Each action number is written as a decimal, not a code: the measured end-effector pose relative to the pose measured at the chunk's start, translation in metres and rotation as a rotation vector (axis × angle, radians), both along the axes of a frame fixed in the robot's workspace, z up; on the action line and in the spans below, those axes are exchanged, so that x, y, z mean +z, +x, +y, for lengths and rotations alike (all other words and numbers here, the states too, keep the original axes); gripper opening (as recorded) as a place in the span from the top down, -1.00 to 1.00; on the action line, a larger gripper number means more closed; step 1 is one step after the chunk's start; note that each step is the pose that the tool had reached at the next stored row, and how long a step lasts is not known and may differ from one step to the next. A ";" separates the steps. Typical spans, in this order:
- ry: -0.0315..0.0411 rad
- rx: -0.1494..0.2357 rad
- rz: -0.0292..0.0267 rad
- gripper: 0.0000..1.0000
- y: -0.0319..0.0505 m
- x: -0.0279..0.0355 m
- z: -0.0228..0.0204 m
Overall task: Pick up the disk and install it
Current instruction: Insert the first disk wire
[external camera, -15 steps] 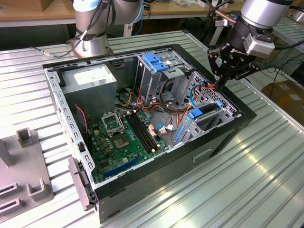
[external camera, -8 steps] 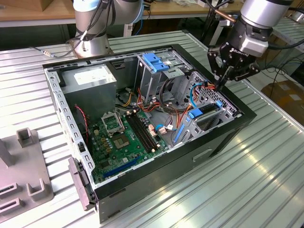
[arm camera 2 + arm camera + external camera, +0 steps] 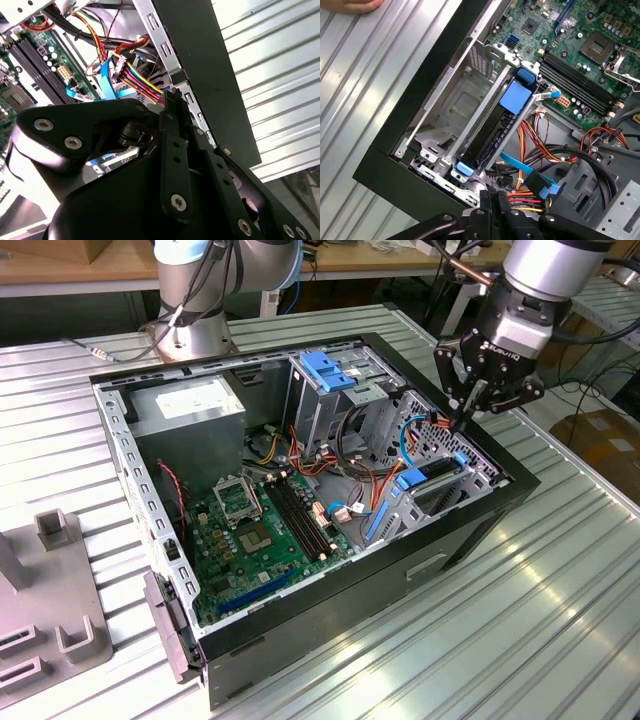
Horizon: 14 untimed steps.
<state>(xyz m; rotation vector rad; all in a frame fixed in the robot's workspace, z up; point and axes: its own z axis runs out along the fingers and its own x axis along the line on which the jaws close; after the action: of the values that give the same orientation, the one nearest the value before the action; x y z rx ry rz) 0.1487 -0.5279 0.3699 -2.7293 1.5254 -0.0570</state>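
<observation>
Ribbed metal surface (image 3: 560, 610) carrying an open computer case (image 3: 470, 515), motherboard (image 3: 260, 530) exposed, grey power-supply box (image 3: 190, 408) at the far corner. Item: the disk (image 3: 492, 131), blue-framed, standing on edge in its bay by the case's near wall, seemingly already seated; judged rigid, fairly heavy, shock-sensitive, best taken by the blue carrier edges, not the faces. Claw (image 3: 470, 410) hovers just above the bay, fingers pinched together on the coloured cable bundle.
</observation>
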 end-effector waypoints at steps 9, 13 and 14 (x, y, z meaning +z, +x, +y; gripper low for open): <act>-0.0001 -0.199 0.0000 0.66 -0.0001 -0.0024 0.0000; -0.0001 -0.254 0.0000 0.66 0.0003 -0.0035 -0.0038; 0.0000 -0.254 0.0001 0.66 0.0003 -0.0036 -0.0056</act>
<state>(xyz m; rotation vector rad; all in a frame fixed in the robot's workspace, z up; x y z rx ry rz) 0.1490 -0.5335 0.3664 -2.5178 1.8618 -0.0594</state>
